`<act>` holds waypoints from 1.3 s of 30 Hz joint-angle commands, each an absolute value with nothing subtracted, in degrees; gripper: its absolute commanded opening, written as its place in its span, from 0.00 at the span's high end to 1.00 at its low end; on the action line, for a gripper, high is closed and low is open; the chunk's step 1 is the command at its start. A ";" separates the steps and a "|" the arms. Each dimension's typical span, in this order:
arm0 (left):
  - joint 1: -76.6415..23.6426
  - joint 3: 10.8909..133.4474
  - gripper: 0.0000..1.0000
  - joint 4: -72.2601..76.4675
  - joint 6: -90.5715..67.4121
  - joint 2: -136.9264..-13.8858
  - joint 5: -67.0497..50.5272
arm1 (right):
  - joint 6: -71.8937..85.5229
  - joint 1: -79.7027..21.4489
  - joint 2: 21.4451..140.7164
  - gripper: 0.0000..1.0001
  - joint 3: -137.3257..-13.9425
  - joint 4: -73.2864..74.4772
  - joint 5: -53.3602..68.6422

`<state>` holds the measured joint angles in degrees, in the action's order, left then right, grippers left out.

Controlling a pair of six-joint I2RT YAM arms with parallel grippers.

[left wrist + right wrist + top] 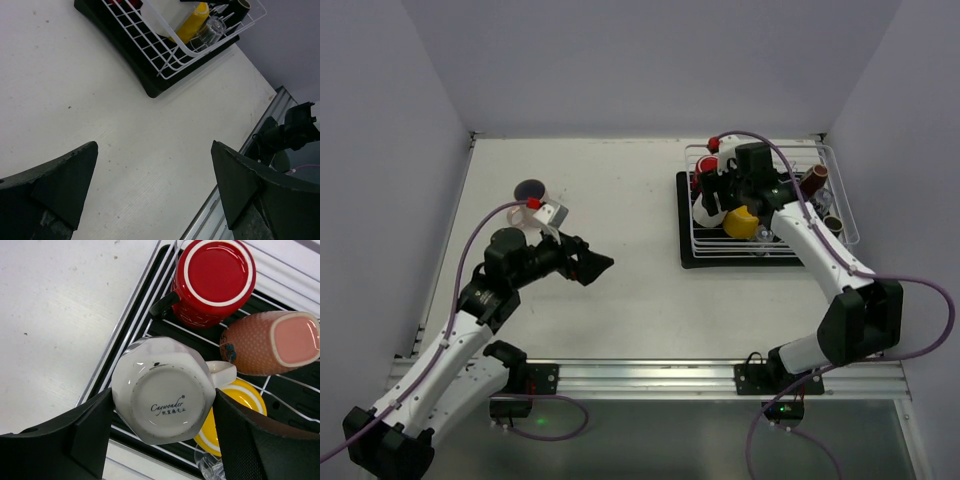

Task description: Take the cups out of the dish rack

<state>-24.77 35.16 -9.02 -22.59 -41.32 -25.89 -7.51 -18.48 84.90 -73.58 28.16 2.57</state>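
Nearest the bases, the left claw (154, 150) is hanging wide open with nothing in it over the tabletop (75, 90). It's well to the left of the dish rack (150, 37), so it's not the arm in play here. The right claw (162, 407) is reaching down at an angle into the left side of the rack and looks to be squeezing the white mug (160, 385), one finger on each side. That mug is sitting upside down with its axis vertical and its handle poking toward the yellow cup (247, 397), so a straight lift is looking like the call. It's glossy eight-sided ceramic, probably slippery. Farther back, the red cup (217, 270), also base up, and the dimpled pinkish-brown cup (260, 347) are waiting.
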 commanded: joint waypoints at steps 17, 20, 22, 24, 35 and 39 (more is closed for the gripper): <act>-24.96 34.10 0.08 23.37 -45.96 -52.20 -34.10 | 13.08 -18.81 66.27 0.84 -66.28 8.97 4.30; -25.49 33.58 0.12 27.33 -48.34 -54.05 -32.97 | 18.88 -18.81 63.29 0.88 -63.03 3.98 6.58; -25.92 33.05 0.13 30.05 -49.57 -55.19 -31.91 | 24.22 -18.81 61.53 0.88 -60.48 2.12 9.04; -26.37 32.87 0.13 33.29 -51.49 -57.38 -31.73 | 27.23 -18.98 60.39 0.87 -57.85 -1.82 12.65; -30.58 35.86 0.14 43.23 -54.84 -69.16 -30.41 | 43.76 -19.25 52.56 0.87 -45.27 -19.40 22.93; -31.90 36.82 0.16 47.80 -56.77 -71.89 -30.94 | 47.63 -20.30 53.96 0.87 -44.12 -22.75 26.72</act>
